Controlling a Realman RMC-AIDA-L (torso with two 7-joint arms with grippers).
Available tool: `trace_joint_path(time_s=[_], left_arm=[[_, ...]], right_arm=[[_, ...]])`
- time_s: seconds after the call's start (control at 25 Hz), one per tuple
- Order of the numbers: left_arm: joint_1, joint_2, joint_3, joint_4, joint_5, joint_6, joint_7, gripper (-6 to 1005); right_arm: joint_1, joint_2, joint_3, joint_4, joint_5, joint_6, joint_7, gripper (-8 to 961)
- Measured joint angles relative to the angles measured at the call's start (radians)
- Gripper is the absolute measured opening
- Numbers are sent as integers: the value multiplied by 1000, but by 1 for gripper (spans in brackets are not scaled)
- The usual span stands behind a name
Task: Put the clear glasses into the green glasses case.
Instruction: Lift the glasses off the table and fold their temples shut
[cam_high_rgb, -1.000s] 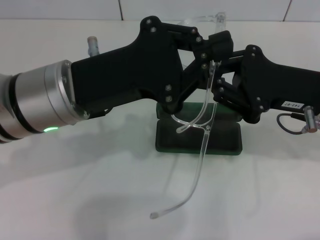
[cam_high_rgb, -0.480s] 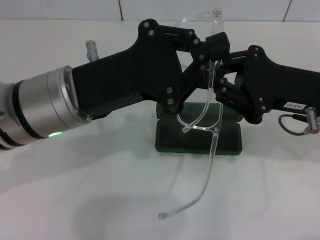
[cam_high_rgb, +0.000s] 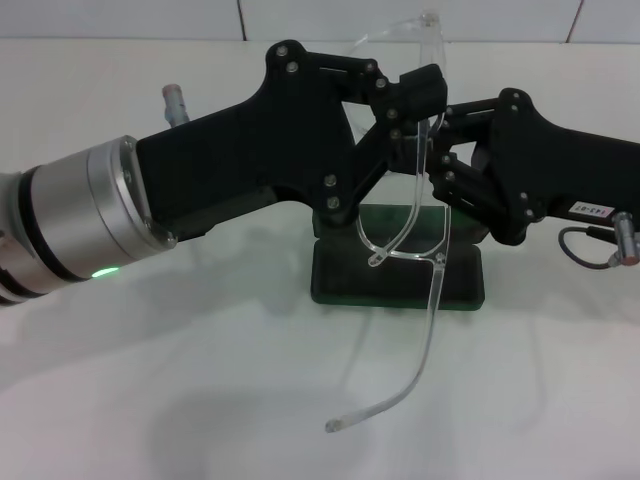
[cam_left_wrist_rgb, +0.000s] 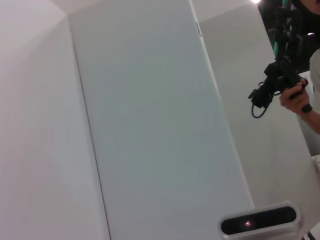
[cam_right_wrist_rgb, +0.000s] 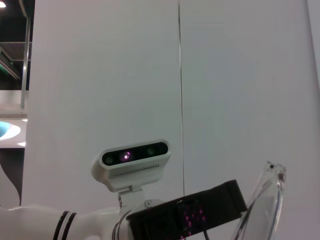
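The clear glasses hang upright in mid-air in the head view, with one long temple arm dangling toward the table. My left gripper reaches in from the left and is shut on the upper part of the frame. Just right of it, my right gripper is shut on the frame too. The green glasses case lies on the white table right below the glasses, its far part hidden behind both grippers. In the right wrist view an edge of the clear glasses shows beside a black finger.
White table all around the case. A small grey cylinder sticks out from the far side of my left arm. A cable loop hangs from my right wrist. The wrist views face walls, the other arm's wrist camera and a person.
My left gripper has shifted slightly left and down. The glasses have tilted, so the dangling temple tip swung to the right. My right gripper has hardly moved.
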Motion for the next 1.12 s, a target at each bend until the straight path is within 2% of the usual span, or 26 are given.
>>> trace_joint_path(time_s=[0.56,0.84,1.04,1.12], left_arm=[[2,3,7,12,-1,1,-1,23],[2,8,-8,32,-30,96,-61,23],[5,9,-88,38,-37,195,-152,23],[9,9,-128,38,-34,227,-195,23]], right_arm=[[-9,-1,0,0,7,-2,-7,113],[-20,-3,8,0,19,2,-16,113],[-45,-4,79,-1,20,-13,-28,112],[-59,-8,140,-3,20,-39,-28,112]])
